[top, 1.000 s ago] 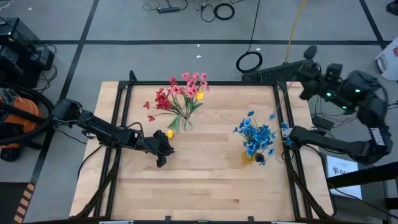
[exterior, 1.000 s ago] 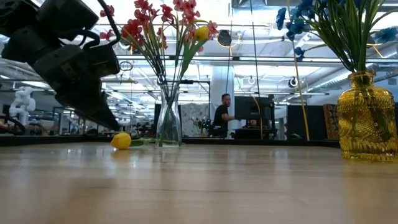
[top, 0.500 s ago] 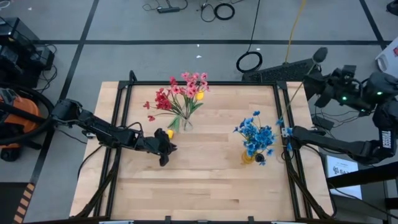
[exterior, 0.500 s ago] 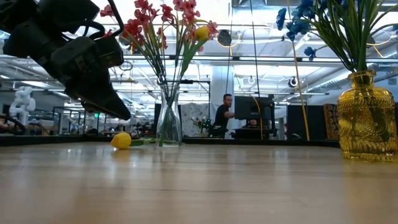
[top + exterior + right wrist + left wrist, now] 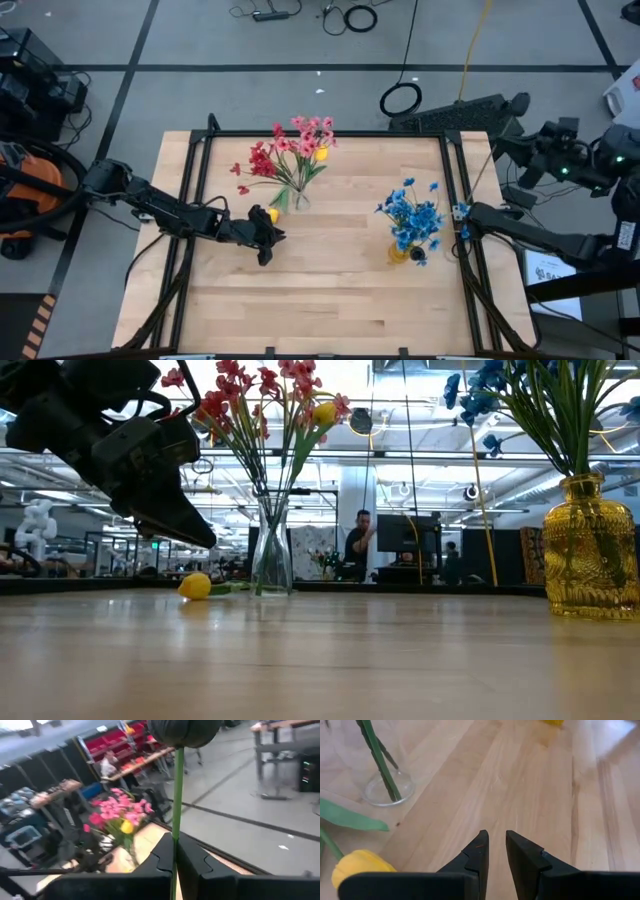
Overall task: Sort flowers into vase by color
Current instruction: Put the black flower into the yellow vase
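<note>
The left gripper hovers low over the table, just beside the loose yellow bud; its fingers stand slightly apart with nothing between them. The yellow bud lies on the wood at the foot of the clear vase, its green stem pointing toward the glass. Judged step: collect this bud; the fingers should open wider, straddle the stem just behind the head, and close on the stem rather than on the soft bud; approach from the side away from the clear vase, since the glass base sits near and a nudge could tip it.

The clear vase holds red clusters, pink sprays and one yellow bud among them, all on thin green stems fanned outward. Further right, the amber vase holds the blue clusters, upright and dense.

The right gripper is raised beyond the table's right edge; its fingers are clamped on the stem of the dark bud, a long straight green stalk topped by a rounded dark head, held roughly upright.
</note>
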Robot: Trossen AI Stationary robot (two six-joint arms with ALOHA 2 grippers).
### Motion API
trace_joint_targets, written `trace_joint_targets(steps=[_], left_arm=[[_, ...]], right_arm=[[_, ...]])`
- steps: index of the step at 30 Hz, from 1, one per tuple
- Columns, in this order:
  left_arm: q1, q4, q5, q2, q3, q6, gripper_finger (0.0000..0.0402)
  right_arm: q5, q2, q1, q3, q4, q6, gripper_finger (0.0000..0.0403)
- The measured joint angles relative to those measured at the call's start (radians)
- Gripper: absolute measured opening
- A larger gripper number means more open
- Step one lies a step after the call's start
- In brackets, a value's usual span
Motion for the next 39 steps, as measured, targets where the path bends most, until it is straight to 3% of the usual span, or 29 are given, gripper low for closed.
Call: trace_joint_targets(steps=[4,8,23,30,39], left_arm=[[0.000,0.030,-0.029,0.000,0.000,0.000,0.0072],[0.000,0.045,-0.042,0.000,0.000,0.000,0.0072],[0.000,0.047,-0.074,0.000,0.000,0.001,0.0072],[0.000,0.046,-0.074,0.000,0.000,0.001,0.0072],[0.000,0.044,-0.074,0.000,0.000,0.001,0.0072]], right_arm=[[-0.126,-0.072,-0.082,-0.059,0.109,0.023,0.0000],[-0.229,-0.149,-0.195,-0.076,0.089,0.031,0.0000],[-0.880,-0.319,-0.819,-0.077,0.098,0.017,0.0000],[-0.970,-0.370,-0.957,-0.075,-0.034,-0.110,0.0000],[-1.003,-0.344,-0.997,-0.110,-0.087,-0.206,0.0000]])
